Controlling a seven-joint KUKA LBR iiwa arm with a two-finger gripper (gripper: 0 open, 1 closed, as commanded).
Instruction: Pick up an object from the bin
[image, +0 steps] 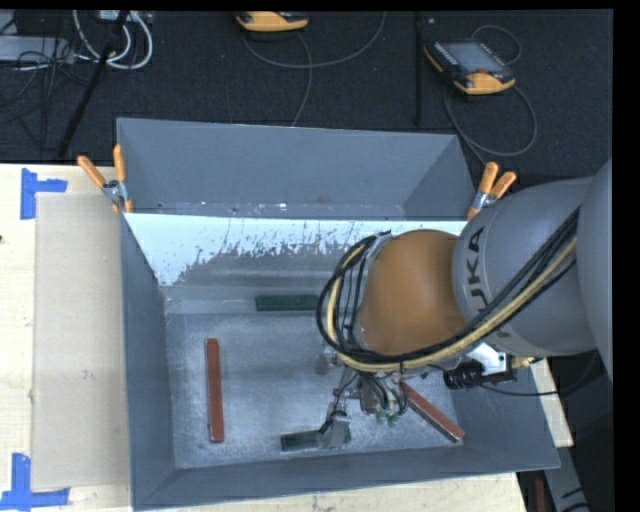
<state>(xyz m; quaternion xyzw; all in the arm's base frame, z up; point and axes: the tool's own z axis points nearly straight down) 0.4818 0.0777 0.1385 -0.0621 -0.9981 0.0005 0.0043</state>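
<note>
Nearest thing: small dark flat piece (300, 441), short, bar-like, almost black-green.
Place of it: at 6 o'clock on the bin floor, lying flat, close to the front wall but apart from it.
Probable weight: light, judging by the small size and thin shape.
Probable stiffness: rigid, like plastic or wood; no sign of bending, not fragile by the look.
Probable surface: smooth, so maybe a little slippery on the metal floor.
Where to take hold: across the short width, near the middle of the length; a hold at one end probably tips it.
Risk: so low on the floor that a closing grip may slide over it or push it to the front wall.
Gripper (338, 428): low in the bin, at the 3 o'clock end of the dark flat piece, seemingly touching it.
Grip state: impossible to tell, open or closed.
Reddish-brown stick (440, 420): at 4 o'clock, slanted, one end hidden under the wrist.
Long red-brown stick (214, 390): at 9 o'clock, well apart, lying straight.
Dark green bar (285, 302): at 12 o'clock, at the foot of the far wall.
Bin (290, 190): grey metal with sloped walls.
</note>
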